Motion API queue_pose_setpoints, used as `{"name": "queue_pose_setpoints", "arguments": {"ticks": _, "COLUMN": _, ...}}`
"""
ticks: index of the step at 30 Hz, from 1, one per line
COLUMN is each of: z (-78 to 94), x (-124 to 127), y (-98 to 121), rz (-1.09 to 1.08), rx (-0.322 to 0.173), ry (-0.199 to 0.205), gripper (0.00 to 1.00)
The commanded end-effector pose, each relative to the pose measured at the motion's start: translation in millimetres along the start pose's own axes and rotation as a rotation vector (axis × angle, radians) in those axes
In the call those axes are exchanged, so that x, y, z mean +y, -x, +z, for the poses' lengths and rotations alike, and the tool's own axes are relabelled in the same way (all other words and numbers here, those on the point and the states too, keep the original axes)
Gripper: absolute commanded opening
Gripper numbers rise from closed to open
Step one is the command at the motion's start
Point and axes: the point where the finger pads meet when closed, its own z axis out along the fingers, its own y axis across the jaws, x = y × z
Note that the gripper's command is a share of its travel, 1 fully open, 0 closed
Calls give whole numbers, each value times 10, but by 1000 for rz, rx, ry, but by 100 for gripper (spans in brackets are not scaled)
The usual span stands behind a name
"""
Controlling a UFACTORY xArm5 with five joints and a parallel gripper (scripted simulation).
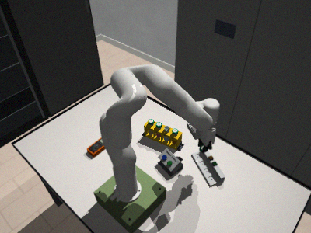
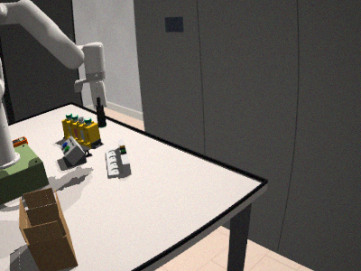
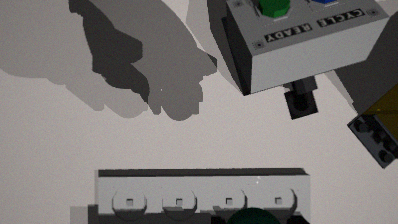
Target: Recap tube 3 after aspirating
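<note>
My gripper [image 1: 204, 147] is shut on the dark green cap of tube 3 [image 3: 255, 218] and holds it above the grey cap tray [image 1: 207, 168]. In the wrist view the tray [image 3: 202, 195] shows a row of empty round nests, and the cap hangs over its right part. The fingertips show at the bottom edge of that view. The yellow tube rack [image 1: 163, 132] stands to the left of the gripper. Tube 3 [image 1: 166, 128] is open, and the other three tubes carry green caps. The key housing [image 1: 169, 163] holds the blue CYCLE key [image 1: 164, 158] and the green READY key [image 3: 274, 6].
The arm's green base [image 1: 130, 198] stands at the front of the table. An orange device [image 1: 96, 147] lies left of it. A brown cardboard box [image 2: 45, 228] stands near the table's front edge. Two small lamps [image 2: 122, 146] sit near the middle of the tray's long back side.
</note>
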Motion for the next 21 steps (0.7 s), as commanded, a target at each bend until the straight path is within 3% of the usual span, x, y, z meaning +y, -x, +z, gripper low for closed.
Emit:
{"name": "queue_pose_setpoints", "arguments": {"ticks": 1, "z": -6, "x": -315, "y": 162, "rz": -2, "rx": -2, "ry": -1, "gripper": 0}}
{"name": "queue_pose_setpoints", "arguments": {"ticks": 4, "z": -6, "x": -486, "y": 236, "rz": -2, "rx": -2, "ry": 0, "gripper": 0}}
{"name": "queue_pose_setpoints", "arguments": {"ticks": 11, "z": -6, "x": -486, "y": 236, "rz": -2, "rx": -2, "ry": 0, "gripper": 0}}
{"name": "queue_pose_setpoints", "arguments": {"ticks": 21, "z": 495, "x": -486, "y": 236, "rz": -2, "rx": -2, "ry": 0, "gripper": 0}}
